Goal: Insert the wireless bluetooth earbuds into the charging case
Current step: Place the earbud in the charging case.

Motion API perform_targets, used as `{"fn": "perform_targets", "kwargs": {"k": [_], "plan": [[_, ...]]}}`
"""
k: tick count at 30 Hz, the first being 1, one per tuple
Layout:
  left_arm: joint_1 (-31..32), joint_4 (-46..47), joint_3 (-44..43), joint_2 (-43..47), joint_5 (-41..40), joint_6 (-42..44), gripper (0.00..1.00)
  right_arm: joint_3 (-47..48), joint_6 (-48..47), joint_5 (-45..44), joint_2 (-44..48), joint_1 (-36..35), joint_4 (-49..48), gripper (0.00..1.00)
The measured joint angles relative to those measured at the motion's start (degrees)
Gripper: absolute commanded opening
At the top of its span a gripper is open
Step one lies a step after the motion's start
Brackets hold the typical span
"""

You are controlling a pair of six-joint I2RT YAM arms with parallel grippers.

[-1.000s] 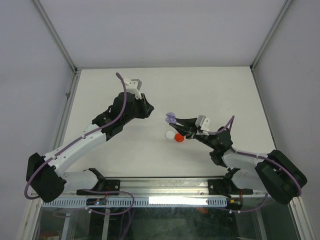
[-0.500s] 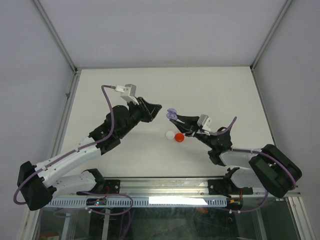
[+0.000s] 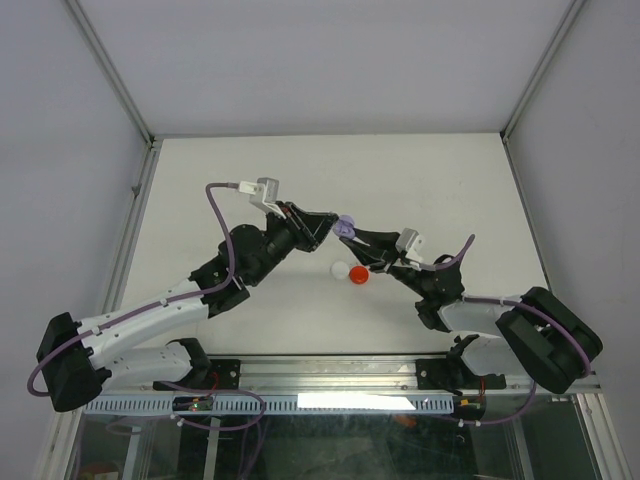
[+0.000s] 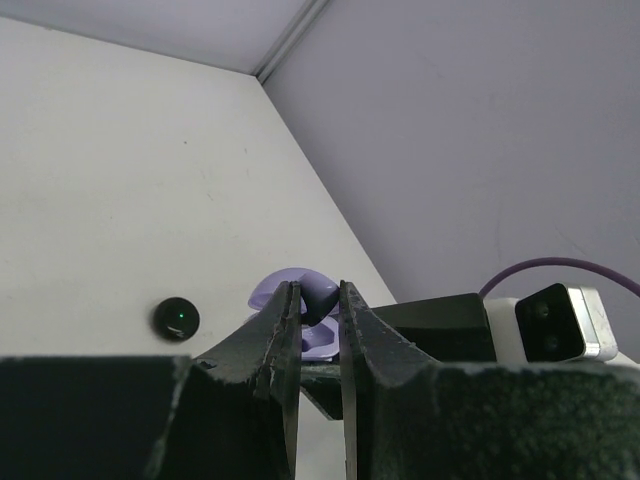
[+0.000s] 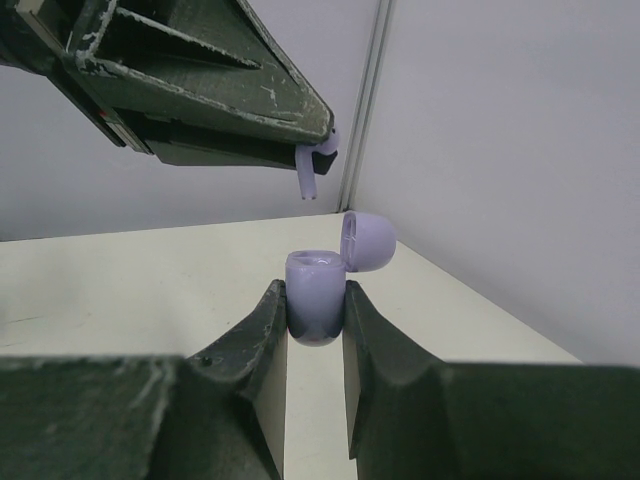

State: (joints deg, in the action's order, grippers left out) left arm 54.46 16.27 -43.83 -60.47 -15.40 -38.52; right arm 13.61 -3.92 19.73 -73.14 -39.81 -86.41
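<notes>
My right gripper (image 5: 315, 290) is shut on the base of a small purple charging case (image 5: 315, 305) and holds it upright above the table. Its domed lid (image 5: 366, 241) is hinged open to the right. My left gripper (image 4: 318, 292) is shut on a purple earbud (image 4: 322, 298). In the right wrist view the earbud (image 5: 316, 165) hangs stem-down from the left fingertips, a little above the open case and apart from it. In the top view the left gripper (image 3: 331, 227) meets the case (image 3: 345, 229) at the right gripper (image 3: 352, 238). The case also shows in the left wrist view (image 4: 268, 293).
A small round white piece (image 3: 340, 268) and a red one (image 3: 359, 275) lie on the table just below the right gripper. A black disc-shaped case (image 4: 176, 319) with a green light shows left of the left fingers in the left wrist view. Walls enclose the table.
My left arm has moved a little right and up, carrying the earbud to just above the open case. My right gripper has barely moved.
</notes>
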Motion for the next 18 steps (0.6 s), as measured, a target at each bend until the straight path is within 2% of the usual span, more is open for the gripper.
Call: {"fn": "perform_targets", "kwargs": {"k": [18], "plan": [[2.97,1.9,0.07,-3.28,-4.09,-0.04,0.17,0.0,0.76,-0.96,1.95,-0.17,-0.2,0.0]]}}
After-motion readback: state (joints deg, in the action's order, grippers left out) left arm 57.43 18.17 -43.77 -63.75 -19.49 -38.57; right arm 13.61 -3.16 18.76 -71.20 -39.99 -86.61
